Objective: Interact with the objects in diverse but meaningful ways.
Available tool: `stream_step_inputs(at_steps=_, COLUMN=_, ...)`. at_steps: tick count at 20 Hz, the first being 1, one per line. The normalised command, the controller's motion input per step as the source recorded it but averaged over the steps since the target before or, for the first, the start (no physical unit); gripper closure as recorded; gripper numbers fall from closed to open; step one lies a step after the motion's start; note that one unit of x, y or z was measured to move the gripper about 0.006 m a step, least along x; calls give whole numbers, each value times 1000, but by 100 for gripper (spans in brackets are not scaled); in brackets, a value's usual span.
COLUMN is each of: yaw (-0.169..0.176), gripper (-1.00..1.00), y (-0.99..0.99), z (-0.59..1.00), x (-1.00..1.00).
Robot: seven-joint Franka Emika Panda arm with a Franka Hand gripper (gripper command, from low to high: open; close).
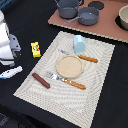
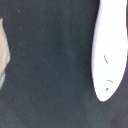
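From where I sit, most of the arm (image 1: 6,42) is cut off at the exterior view's left edge; I see only a white and grey bulk of it, and I cannot tell how the jaws stand, since neither view shows the fingertips. The wrist view gives me mostly black tabletop, with a smooth white elongated shape (image 2: 109,47) running off the frame and a pale, blurred edge (image 2: 4,52) at the opposite side that I cannot identify. In the exterior view a white oblong thing with a blue mark (image 1: 11,72) lies on the black table just below the arm; too blurred to name. The yellow box (image 1: 35,48) stands on the black table just off the placemat's (image 1: 95,95) left edge, near the arm; its label shows red and green, but no writing is readable. The dark brown sausage (image 1: 41,80) lies on the placemat toward the exterior view's left, apart from the fork (image 1: 66,80). The pale blue block (image 1: 79,43) stands upright near the placemat's far edge, just beside the knife (image 1: 81,56). The tan plate (image 1: 69,66) sits between knife and fork. On the brown board (image 1: 107,27) behind, two grey pots (image 1: 80,12) and a dark round disc (image 1: 96,5) show, and a pale bowl (image 1: 123,19) is cut off at the right edge.
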Motion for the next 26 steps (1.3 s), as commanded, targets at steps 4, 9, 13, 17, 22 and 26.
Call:
stream_step_inputs(at_steps=4, yaw=22, gripper=-100, y=-459, z=-14, x=341)
stream_step_inputs(at_steps=9, yaw=9, gripper=-100, y=-291, z=-203, x=228)
stream_step_inputs(at_steps=13, yaw=19, gripper=-100, y=-152, z=-301, x=91)
stream_step_inputs(at_steps=17, yaw=25, gripper=-100, y=-82, z=-269, x=97)
stream_step_inputs(at_steps=22, yaw=29, gripper=100, y=-43, z=-213, x=127)
stream_step_inputs(at_steps=26, yaw=30, gripper=100, y=-19, z=-122, x=174)
